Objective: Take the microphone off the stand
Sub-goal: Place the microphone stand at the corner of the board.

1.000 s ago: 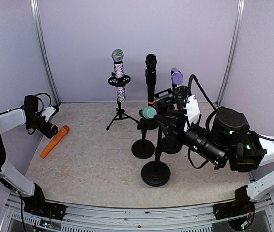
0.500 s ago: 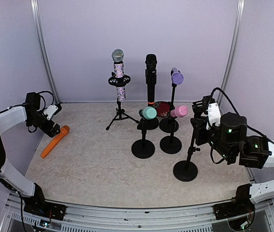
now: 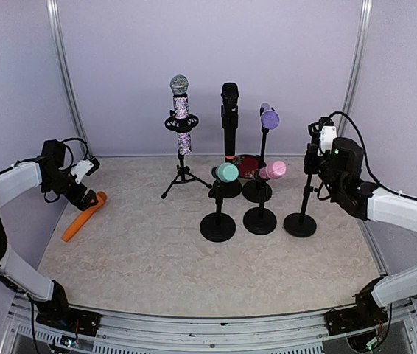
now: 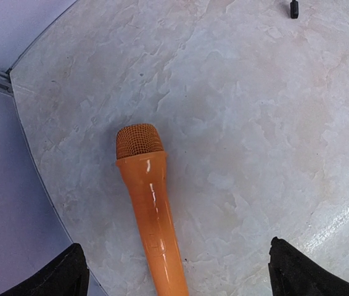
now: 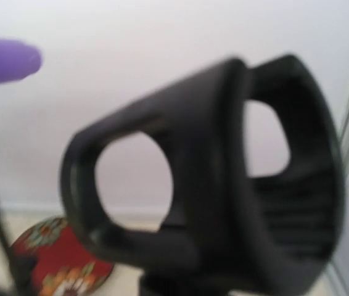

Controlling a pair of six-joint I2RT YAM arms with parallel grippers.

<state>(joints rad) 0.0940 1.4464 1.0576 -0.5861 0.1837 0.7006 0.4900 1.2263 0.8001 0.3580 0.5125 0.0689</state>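
Note:
An orange microphone lies flat on the table at the left, head toward the back. My left gripper hovers just over it, open, its fingertips wide on either side of the handle without touching. An empty black stand is upright at the right with its round base on the table. My right gripper is shut on the stand's top. The stand's empty clip fills the right wrist view, blurred.
Several other microphones stand in stands at the middle back: glittery on a tripod, black, purple, teal and pink. A red patterned object lies behind them. Side walls stand close to both arms.
My right arm has carried the empty stand from the front centre out to the right and pulled back with it. My left gripper has shifted slightly over the orange microphone.

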